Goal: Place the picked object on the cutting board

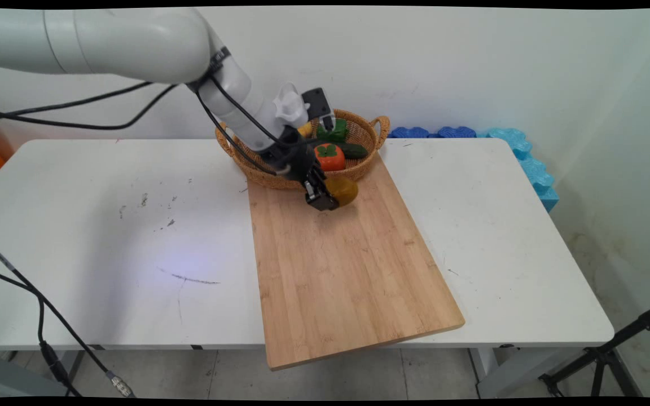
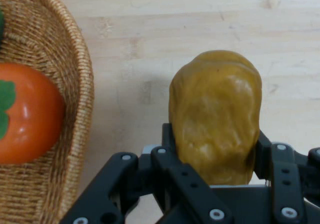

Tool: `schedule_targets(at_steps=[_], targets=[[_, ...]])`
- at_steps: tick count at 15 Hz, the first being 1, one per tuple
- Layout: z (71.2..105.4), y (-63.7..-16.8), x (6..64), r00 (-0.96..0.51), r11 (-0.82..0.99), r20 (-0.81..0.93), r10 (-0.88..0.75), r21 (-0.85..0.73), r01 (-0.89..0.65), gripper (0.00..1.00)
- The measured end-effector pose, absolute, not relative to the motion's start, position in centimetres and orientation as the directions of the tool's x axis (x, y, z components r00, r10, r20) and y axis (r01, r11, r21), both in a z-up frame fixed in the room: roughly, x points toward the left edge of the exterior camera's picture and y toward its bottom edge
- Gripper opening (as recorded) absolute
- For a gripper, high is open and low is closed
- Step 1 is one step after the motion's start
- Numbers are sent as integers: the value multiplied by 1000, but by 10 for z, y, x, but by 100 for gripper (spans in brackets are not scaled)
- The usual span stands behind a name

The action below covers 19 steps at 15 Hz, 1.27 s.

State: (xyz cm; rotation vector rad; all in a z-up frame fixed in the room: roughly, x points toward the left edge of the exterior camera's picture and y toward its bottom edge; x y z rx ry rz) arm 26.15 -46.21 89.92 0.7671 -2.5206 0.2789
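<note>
My gripper (image 1: 325, 198) is shut on a yellow-brown potato (image 1: 343, 190), low over the far end of a wooden cutting board (image 1: 347, 270). In the hand view the potato (image 2: 216, 126) fills the space between the two black fingers (image 2: 167, 139), over the board's pale wood (image 2: 200, 29). Just behind it stands a wicker basket (image 1: 367, 131) with an orange persimmon (image 1: 330, 156), a cucumber (image 1: 353, 150) and a green pepper (image 1: 333, 132) inside. The basket's rim (image 2: 75, 84) and the persimmon (image 2: 27, 116) show at the left of the hand view.
The board lies slanted on the white table (image 1: 105, 237), its near corner overhanging the front edge. Blue foam pieces (image 1: 505, 141) line the wall at the back right. Black cables (image 1: 48, 110) hang from the arm at the left. A tripod leg (image 1: 613, 349) stands at the lower right.
</note>
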Motion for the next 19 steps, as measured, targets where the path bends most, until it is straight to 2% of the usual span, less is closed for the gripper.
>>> schedule_targets(at_steps=[8, 15, 16, 19], targets=[[859, -470, 243, -679, 787, 524, -513, -28, -616, 0], [840, -476, 236, -665, 775, 530, -526, -23, -631, 0], [838, -477, 236, -664, 774, 531, -527, -22, -632, 100], [834, -477, 235, -662, 773, 532, -527, -23, -634, 100]])
